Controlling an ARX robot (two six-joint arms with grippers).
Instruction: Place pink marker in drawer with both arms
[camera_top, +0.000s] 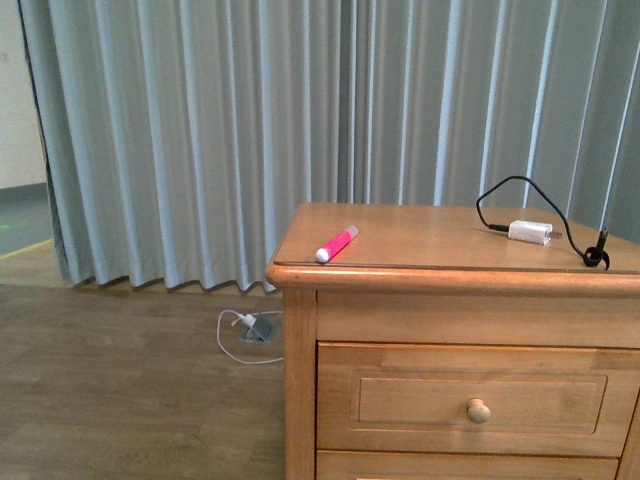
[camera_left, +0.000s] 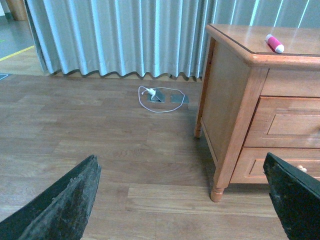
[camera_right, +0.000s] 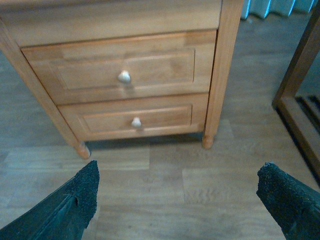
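The pink marker (camera_top: 337, 243) lies on the cabinet top near its front left corner, whitish end toward the front; it also shows in the left wrist view (camera_left: 274, 43). The drawer (camera_top: 480, 398) is shut, its round knob (camera_top: 479, 410) facing me; in the right wrist view it is the upper drawer (camera_right: 120, 72). Neither arm shows in the front view. My left gripper (camera_left: 182, 200) is open and empty, low over the floor left of the cabinet. My right gripper (camera_right: 177, 200) is open and empty, low over the floor in front of the cabinet.
A white charger plug (camera_top: 529, 232) with a black cable lies on the cabinet top at the right. A second drawer (camera_right: 136, 121) sits below. A floor socket with a white cable (camera_top: 255, 328) lies left of the cabinet. Grey curtains (camera_top: 200, 130) hang behind. A wooden frame (camera_right: 300, 85) stands beside the cabinet.
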